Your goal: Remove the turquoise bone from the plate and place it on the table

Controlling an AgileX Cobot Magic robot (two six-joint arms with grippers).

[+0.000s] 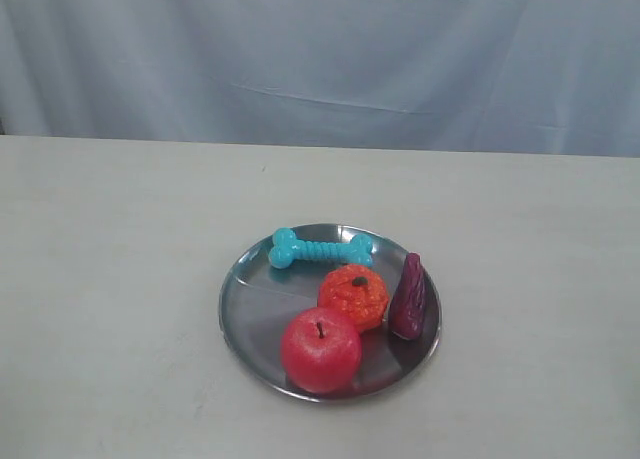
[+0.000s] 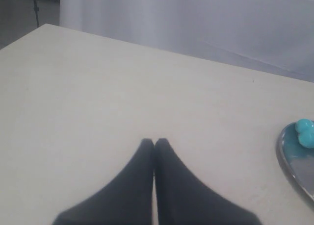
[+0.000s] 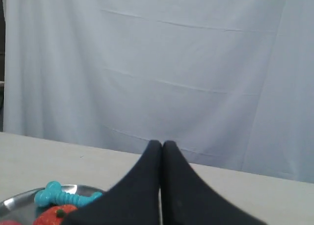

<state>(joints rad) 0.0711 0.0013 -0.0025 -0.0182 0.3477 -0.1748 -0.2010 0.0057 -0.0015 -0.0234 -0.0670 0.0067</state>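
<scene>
**No words to read**

No letters, numbers, labels, brand names or signs can be read in any of the three views.
</scene>
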